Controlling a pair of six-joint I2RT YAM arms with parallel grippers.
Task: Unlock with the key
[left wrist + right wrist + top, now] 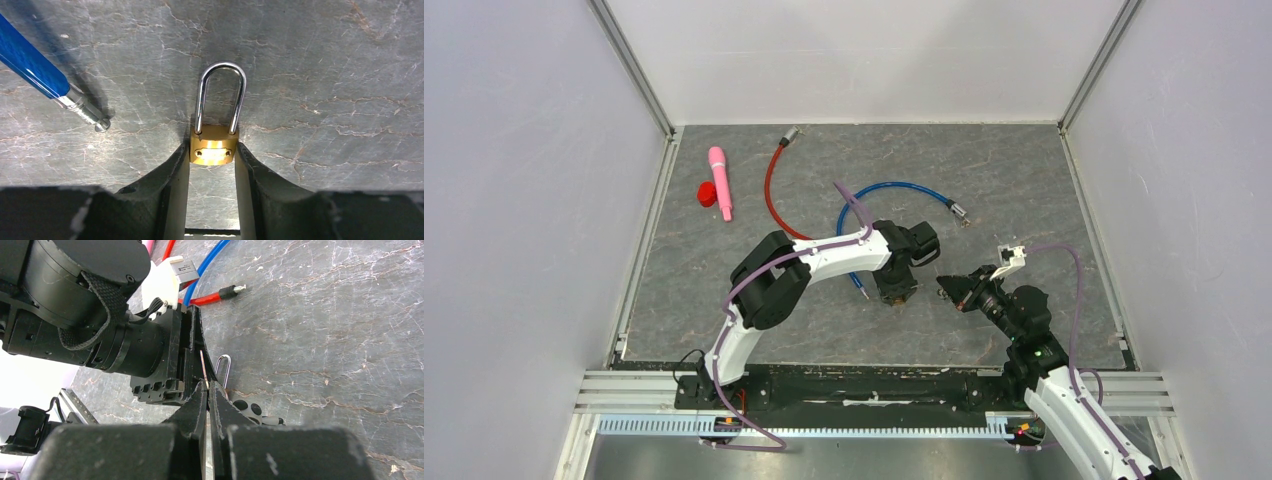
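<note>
Grey marbled table (pixel 1024 180), seen from above and from both wrists. At far left lie a pink pen-like stick (pixel 720 182) and, touching it, a red cap (pixel 707 194); next a red cable (pixel 770 190), then a blue cable (pixel 894 186) whose metal plug (pixel 89 114) rests near the padlock (pixel 214 144). The padlock lies flat near the table's centre, shackle (pixel 200 95) seated in its brass body. The left gripper (pixel 213 148) is narrowed onto that body, one finger against each side. Just right of it, the right gripper (pixel 208 385) is pressed closed on the key (pixel 203 367), a thin blade projecting from its tips beside the shackle
</note>
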